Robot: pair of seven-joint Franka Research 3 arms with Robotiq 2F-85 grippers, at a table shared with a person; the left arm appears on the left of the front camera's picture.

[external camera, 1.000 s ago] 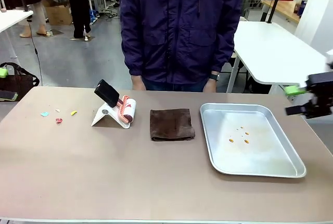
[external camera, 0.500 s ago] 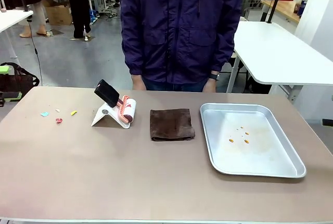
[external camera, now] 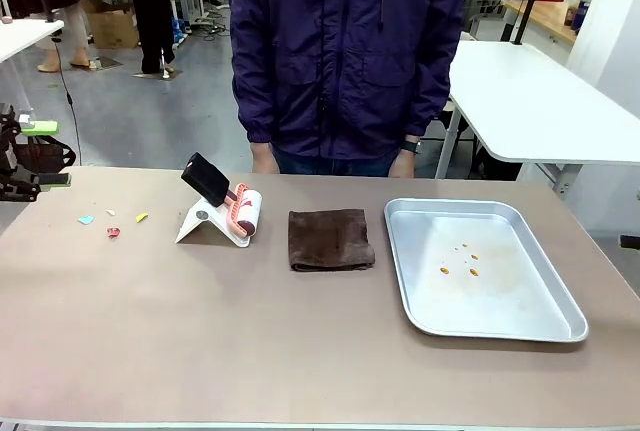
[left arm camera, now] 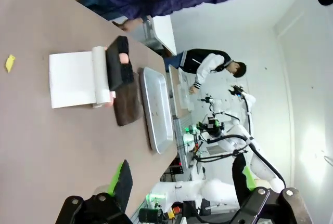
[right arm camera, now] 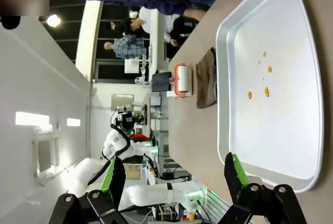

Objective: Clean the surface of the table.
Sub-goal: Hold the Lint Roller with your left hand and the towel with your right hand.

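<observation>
My left hand hangs just off the left end of the table, its fingers apart and empty; its wrist camera shows the same wide gap. The taupe table spans the front view before me. On its left part lie small scraps (blue, red, yellow). Next comes a lint roller propped on a white stand, then a folded brown cloth. At right sits a silver tray holding a few orange crumbs. A person in a dark blue jacket stands at the far edge. My right hand, fingers spread with nothing between them, looks along the tray.
</observation>
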